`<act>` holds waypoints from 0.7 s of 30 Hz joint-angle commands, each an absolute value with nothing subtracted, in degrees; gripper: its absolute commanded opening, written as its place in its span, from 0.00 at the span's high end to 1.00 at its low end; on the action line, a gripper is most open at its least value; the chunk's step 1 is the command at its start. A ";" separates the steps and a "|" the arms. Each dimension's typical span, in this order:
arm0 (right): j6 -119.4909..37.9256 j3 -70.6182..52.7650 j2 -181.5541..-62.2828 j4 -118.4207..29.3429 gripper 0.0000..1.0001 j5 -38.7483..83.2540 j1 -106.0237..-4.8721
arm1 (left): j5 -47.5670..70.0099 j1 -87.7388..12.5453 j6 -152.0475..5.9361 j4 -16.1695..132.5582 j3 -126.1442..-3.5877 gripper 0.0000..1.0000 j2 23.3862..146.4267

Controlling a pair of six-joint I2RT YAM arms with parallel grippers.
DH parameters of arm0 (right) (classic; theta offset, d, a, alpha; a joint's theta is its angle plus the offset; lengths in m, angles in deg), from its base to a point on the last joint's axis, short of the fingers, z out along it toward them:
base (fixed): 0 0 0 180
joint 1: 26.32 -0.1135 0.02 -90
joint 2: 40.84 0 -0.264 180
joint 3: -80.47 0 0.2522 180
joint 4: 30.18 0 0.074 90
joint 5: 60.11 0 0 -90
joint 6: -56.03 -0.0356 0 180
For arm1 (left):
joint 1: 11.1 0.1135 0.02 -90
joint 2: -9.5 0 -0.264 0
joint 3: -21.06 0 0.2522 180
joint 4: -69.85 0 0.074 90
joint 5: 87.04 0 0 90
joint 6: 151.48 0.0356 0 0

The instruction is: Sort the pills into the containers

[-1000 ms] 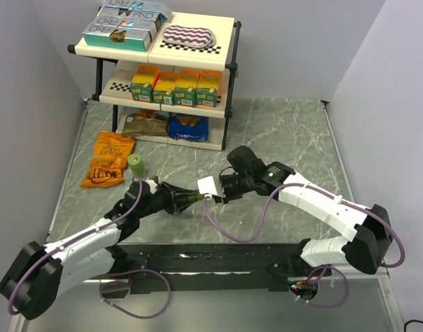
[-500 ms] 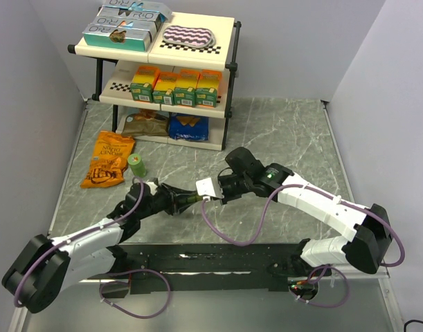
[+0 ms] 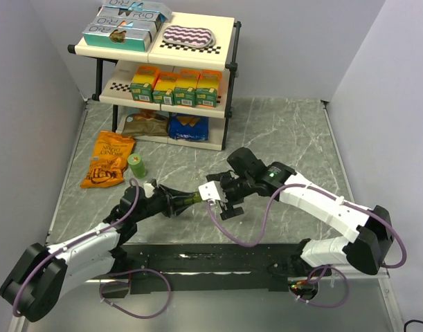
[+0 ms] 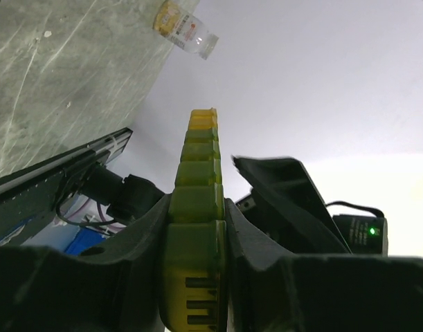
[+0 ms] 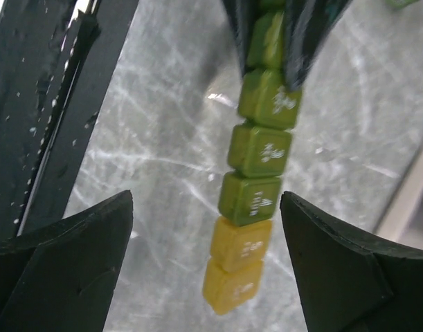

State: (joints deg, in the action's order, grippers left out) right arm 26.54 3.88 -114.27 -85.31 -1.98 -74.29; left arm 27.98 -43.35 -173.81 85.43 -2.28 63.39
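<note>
The containers are one narrow strip of lidded squares, green shading to yellow, held level above the table. My left gripper is shut on the strip's green end, seen as from above. The strip's yellow end hangs free between the wide-apart fingers of my right gripper, touching neither. From above, the right gripper stands open just right of the strip. All lids in view are closed. Yellow pills are in view in a clear bottle.
A clear bottle with yellow pills in it stands on the marble table. A green bottle and an orange snack bag sit at the left. A three-tier shelf with boxes stands at the back. A black rail runs along the near edge.
My right gripper, closed at the strip's yellow end before, has opened wide and drawn slightly away. The left gripper keeps its hold on the strip.
</note>
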 commanded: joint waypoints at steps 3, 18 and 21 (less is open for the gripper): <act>20.01 1.94 -117.37 -83.49 0.08 -1.22 -74.05 | 32.22 -42.74 -165.83 88.26 -7.01 0.99 64.43; 10.51 2.19 -117.74 -81.83 0.38 -4.56 -72.29 | 34.07 -41.60 -145.24 80.52 -13.44 0.99 61.35; 9.98 2.46 -118.18 -81.65 0.37 -5.09 -70.98 | 35.12 -41.60 -145.67 83.41 -12.91 0.99 61.62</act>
State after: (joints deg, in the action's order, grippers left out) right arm 12.51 3.07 -118.27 -82.12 -2.86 -72.36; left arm 33.77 -42.01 -147.43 77.63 -10.65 62.41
